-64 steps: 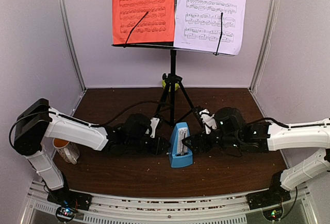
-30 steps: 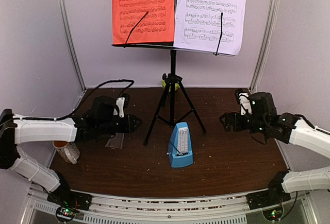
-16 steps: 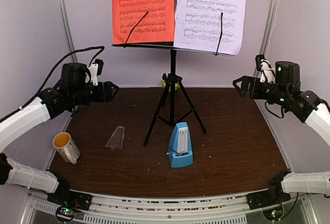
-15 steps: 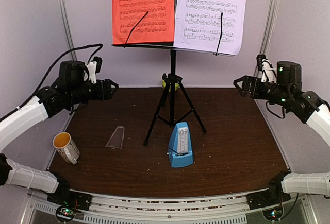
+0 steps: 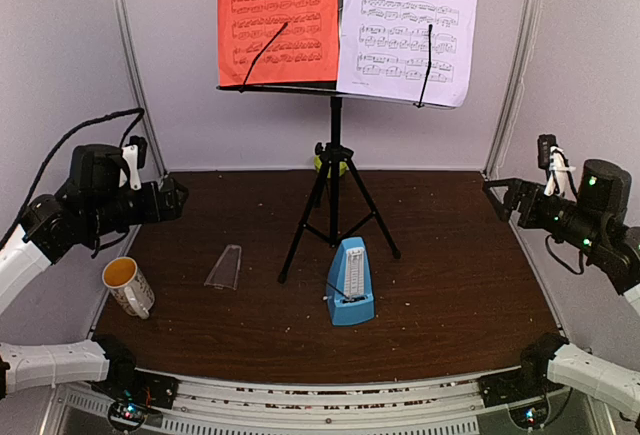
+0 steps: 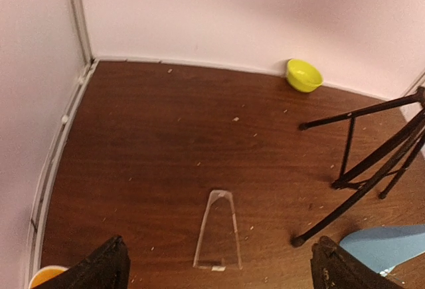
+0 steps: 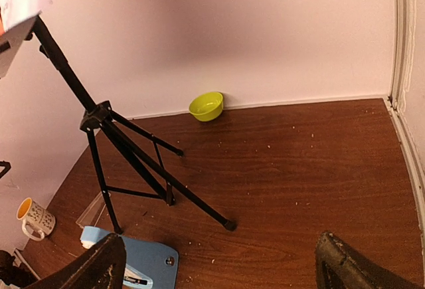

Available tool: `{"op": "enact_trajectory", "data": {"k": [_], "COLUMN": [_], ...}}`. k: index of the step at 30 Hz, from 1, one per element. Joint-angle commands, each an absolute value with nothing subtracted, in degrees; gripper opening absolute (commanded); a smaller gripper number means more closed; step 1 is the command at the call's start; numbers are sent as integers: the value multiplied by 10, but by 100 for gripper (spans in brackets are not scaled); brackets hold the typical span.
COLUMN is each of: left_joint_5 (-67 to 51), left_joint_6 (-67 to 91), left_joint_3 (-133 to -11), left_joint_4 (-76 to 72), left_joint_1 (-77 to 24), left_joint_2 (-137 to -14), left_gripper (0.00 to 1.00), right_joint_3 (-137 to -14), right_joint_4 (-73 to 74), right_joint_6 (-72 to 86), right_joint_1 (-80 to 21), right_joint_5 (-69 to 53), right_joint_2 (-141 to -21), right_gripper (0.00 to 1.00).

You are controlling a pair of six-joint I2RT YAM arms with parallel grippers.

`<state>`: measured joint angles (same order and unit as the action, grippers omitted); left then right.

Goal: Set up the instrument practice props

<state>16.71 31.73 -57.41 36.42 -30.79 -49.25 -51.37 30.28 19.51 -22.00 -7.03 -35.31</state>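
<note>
The black music stand point(image 5: 334, 155) rises on its tripod at the table's back middle. A red sheet point(image 5: 277, 17) and a white sheet point(image 5: 408, 25) rest side by side on its desk. In front of the tripod stands the blue metronome point(image 5: 350, 283), uncovered. Its clear cover point(image 5: 225, 267) lies flat on the table to the left. My left gripper point(image 5: 172, 198) hovers open by the left wall, looking down on the cover point(image 6: 217, 230). By the right wall my right gripper point(image 5: 497, 198) hangs open and empty, with the tripod point(image 7: 126, 149) and metronome point(image 7: 143, 266) in its view.
A white patterned mug point(image 5: 127, 286) stands near the front left. A small yellow-green bowl point(image 5: 331, 163) sits against the back wall behind the tripod. Tripod legs point(image 6: 358, 169) spread across the table's middle. Pale walls close in the left, right and back.
Both arms have lifted away from the table's middle and drawn back to the side walls. The left gripper has opened wide. The clear cover stays flat on the table.
</note>
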Motion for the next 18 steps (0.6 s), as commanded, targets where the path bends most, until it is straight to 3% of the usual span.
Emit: {"op": "enact_trajectory", "data": {"k": [1, 9, 18], "left_joint_5": [226, 213, 218], "left_joint_6": [367, 423, 425], "left_joint_3": [-523, -443, -447], "left_joint_4": [441, 438, 431], "left_joint_1": [-305, -305, -305], "left_joint_2": [-467, -467, -488], "left_gripper": [98, 98, 98], "right_joint_3": [-451, -349, -330], "right_joint_4": [335, 325, 312], "right_joint_6": [217, 250, 262], "right_joint_1": [-216, -216, -216], "right_joint_5": [-57, -53, -54], "right_joint_2": [-312, -272, -262], "right_gripper": [100, 100, 100]}}
